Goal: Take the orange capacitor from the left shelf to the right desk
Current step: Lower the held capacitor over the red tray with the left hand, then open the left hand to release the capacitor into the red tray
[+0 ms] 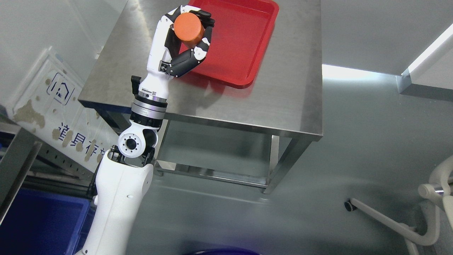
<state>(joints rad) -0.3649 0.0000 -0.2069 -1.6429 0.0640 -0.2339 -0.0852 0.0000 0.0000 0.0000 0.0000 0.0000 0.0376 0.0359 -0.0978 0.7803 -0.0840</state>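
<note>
My left hand (189,30) is raised over the steel desk (283,102), its fingers (193,56) curled around the orange capacitor (188,29). The capacitor is a short orange cylinder with its flat end facing the camera. It hangs above the left edge of the red tray (244,39) that lies on the desk. The white left arm (120,191) rises from the lower left. No right hand shows.
A blue bin (39,223) and a shelf frame (17,163) sit at the lower left. A white wheeled frame (407,219) stands at the lower right on the grey floor. A wall sign (60,92) is left of the desk.
</note>
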